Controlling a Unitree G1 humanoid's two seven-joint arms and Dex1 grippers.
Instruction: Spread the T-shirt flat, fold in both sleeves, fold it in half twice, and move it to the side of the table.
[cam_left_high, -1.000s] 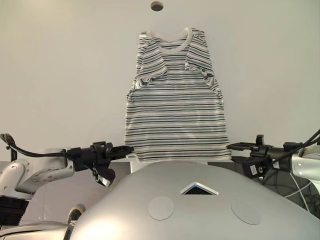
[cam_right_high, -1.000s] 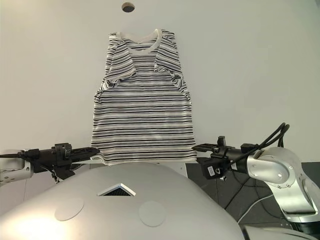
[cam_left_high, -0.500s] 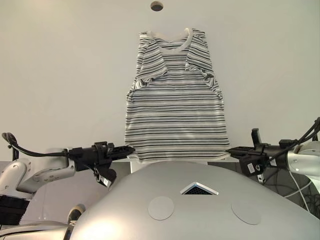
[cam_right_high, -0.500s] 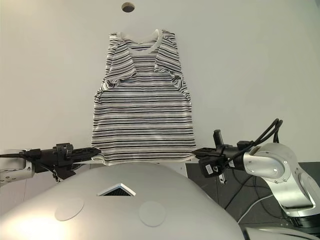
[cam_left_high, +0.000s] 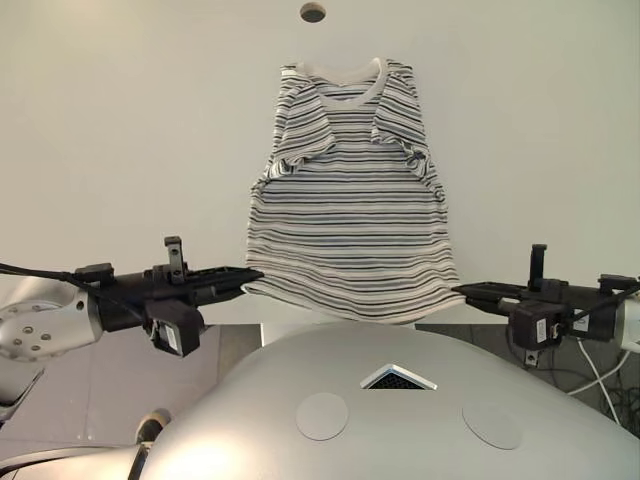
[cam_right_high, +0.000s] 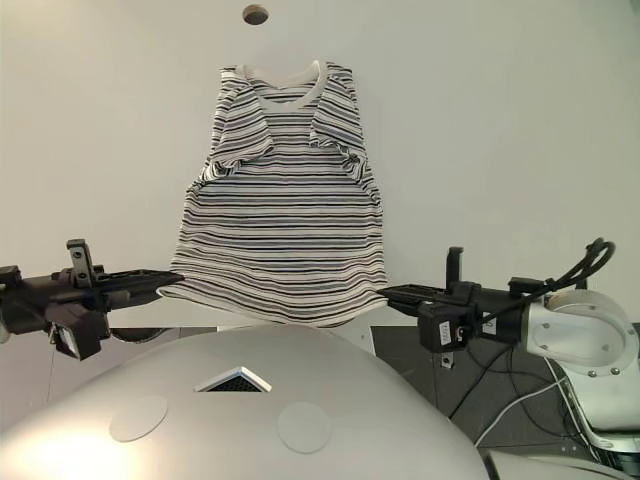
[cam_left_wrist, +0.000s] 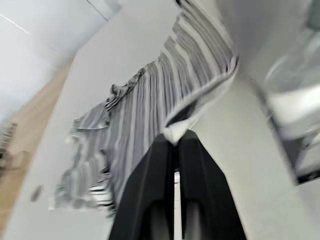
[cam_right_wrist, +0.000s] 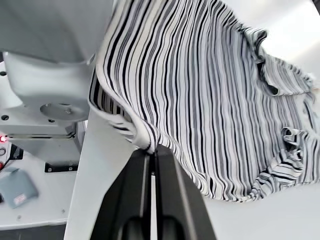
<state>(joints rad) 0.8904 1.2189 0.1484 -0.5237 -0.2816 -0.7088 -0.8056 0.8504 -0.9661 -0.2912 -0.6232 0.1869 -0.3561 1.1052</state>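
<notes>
The left gripper (cam_left_high: 248, 273) and right gripper (cam_left_high: 465, 291) are each pinching a hem corner of the T-shirt (cam_left_high: 348, 190) — carrying both level, toward the collar (cam_left_high: 345, 88), is giving a square fold.

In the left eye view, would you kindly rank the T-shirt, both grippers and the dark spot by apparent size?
1. T-shirt
2. left gripper and right gripper: look alike, so unranked
3. dark spot, smallest, though also farthest
</notes>
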